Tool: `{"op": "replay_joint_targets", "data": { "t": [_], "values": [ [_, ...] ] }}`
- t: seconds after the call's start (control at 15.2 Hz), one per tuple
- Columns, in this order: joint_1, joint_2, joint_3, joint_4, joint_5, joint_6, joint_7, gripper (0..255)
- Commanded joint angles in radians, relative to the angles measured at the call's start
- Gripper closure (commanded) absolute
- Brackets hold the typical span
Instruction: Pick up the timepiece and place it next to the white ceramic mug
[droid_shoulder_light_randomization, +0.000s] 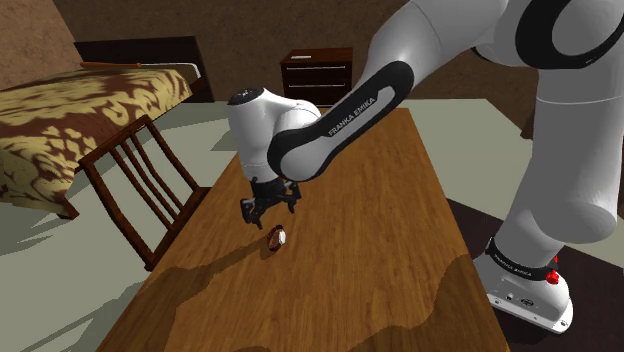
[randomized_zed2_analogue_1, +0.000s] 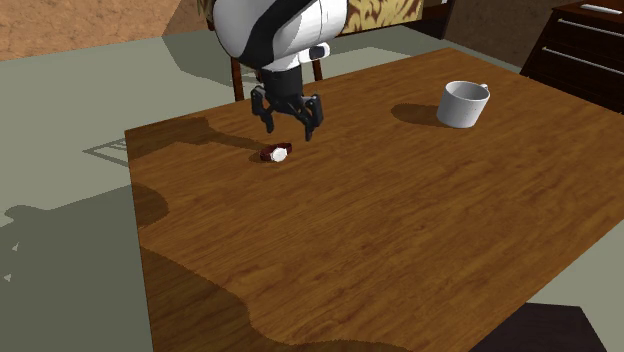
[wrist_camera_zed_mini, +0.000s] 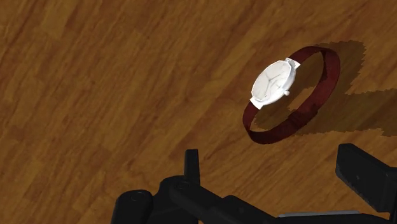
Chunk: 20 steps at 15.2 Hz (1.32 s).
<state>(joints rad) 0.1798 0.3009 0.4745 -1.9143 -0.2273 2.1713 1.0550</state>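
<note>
Brown wooden counter (droid_shoulder_light_randomization: 400, 230) bears the white-faced, maroon-strapped wristwatch (wrist_camera_zed_mini: 273, 83), ungrasped; we hover our black tool (randomized_zed2_analogue_1: 290, 130) near it, spread; lifting and placing beside the white mug (randomized_zed2_analogue_1: 463, 103) remain.

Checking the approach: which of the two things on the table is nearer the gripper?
The watch, white face and dark red strap, lying close by the open gripper. The mug stands far off, toward the second exterior view's right.
</note>
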Motion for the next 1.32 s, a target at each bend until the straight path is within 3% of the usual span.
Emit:
{"op": "replay_joint_targets", "data": {
  "t": [0.0, 0.53, 0.59, 1.19, 1.25],
  "values": [
    [0.004, 0.018, -0.005, -0.012, -0.013, 0.028, 0.01, 0],
    [0.004, 0.018, -0.005, -0.012, -0.013, 0.028, 0.01, 0],
    [0.004, 0.018, -0.005, -0.012, -0.013, 0.028, 0.01, 255],
    [0.004, 0.017, -0.005, -0.012, -0.012, 0.028, 0.01, 255],
    [0.004, 0.017, -0.005, -0.012, -0.012, 0.028, 0.01, 0]
  ]
}}
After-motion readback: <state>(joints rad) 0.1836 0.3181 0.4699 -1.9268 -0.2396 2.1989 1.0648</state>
